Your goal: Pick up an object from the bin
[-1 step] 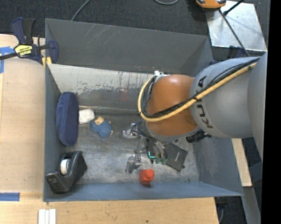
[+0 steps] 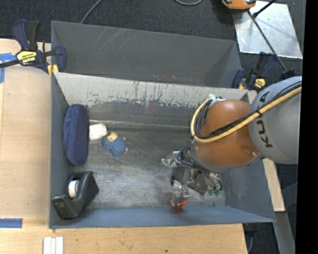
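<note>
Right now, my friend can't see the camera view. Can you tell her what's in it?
The robot's gripper is low in the grey bin, right over a small red thing by the front wall. On the left lie a dark blue pouch, a white lump, a little blue toy and a black tape dispenser.

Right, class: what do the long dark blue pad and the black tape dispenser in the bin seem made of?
Long dark blue pad: probably soft fabric, matt; it has a rounded, puffy outline and no shine. Black tape dispenser: likely hard moulded plastic, smooth and slightly glossy; its edges are crisp with pale highlights.
</note>
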{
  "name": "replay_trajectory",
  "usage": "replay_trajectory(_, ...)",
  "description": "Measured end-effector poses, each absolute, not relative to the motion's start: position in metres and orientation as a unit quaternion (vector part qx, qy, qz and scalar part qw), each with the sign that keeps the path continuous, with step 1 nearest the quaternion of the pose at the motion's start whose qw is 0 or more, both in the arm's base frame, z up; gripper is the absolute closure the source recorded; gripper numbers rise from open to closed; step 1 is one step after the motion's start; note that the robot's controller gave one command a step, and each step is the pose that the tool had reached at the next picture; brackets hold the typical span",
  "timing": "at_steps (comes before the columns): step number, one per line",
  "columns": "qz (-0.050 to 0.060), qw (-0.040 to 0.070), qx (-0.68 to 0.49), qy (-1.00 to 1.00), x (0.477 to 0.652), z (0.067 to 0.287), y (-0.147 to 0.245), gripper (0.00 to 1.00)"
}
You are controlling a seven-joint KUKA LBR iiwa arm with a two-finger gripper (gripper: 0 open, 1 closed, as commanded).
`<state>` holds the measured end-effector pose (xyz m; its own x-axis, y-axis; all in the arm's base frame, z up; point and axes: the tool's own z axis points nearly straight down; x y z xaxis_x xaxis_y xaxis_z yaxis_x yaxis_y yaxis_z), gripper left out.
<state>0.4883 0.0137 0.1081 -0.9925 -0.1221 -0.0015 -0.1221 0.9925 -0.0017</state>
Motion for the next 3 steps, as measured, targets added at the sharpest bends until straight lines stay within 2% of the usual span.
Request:
replay_trajectory(1, 0.001, 0.003, -0.173, 0.985, 0.521, 0.073, -0.044, 0.0)
replay_trajectory(2, -0.001, 0.013, -0.172, 0.985, 0.526, 0.077, -0.044, 1.0)
replay_trajectory(3, -0.001, 0.006, -0.215, 0.977, 0.515, 0.259, -0.003, 1.0)
